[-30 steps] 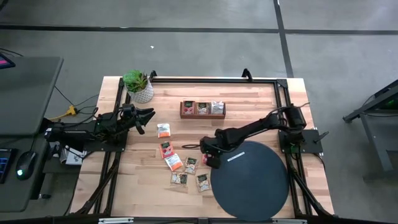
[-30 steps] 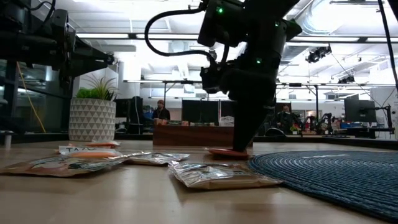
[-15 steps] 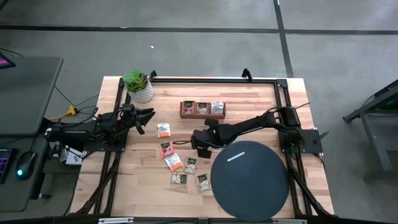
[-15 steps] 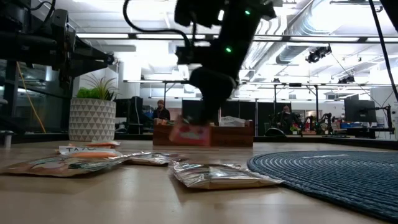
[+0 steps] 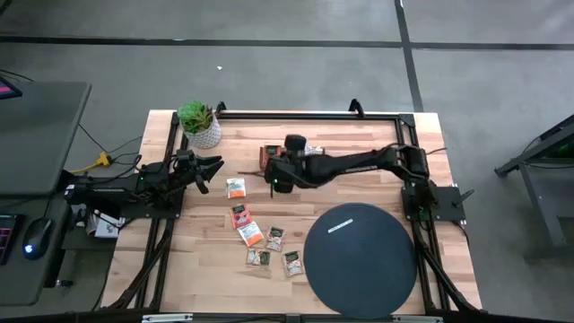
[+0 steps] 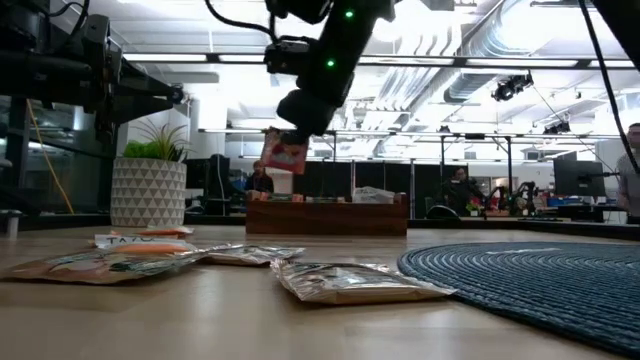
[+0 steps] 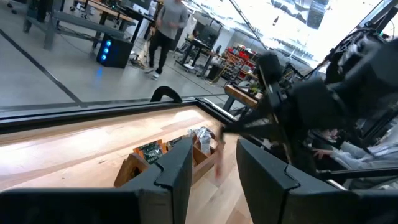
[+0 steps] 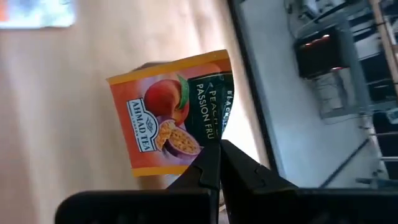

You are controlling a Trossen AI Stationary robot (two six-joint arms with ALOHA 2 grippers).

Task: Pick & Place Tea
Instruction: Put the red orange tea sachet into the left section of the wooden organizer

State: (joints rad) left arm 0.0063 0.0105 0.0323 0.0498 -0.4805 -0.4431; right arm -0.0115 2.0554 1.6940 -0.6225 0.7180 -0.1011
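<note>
- Both arms are dark, nearly black, built of slender jointed links.
- Black cables loop above the right arm in the low view.
- Small green indicator lights glow on its wrist.
- The right end effector (image 8: 217, 163) has two dark tapering fingers (image 8: 200, 167).

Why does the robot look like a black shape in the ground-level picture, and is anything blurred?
Low view: bright ceiling lights behind silhouette the right gripper, though its orange sachet stays readable. Right wrist view: the sachet is sharp, the table beyond smeared. Left wrist view: the far arm is blurred.
</note>
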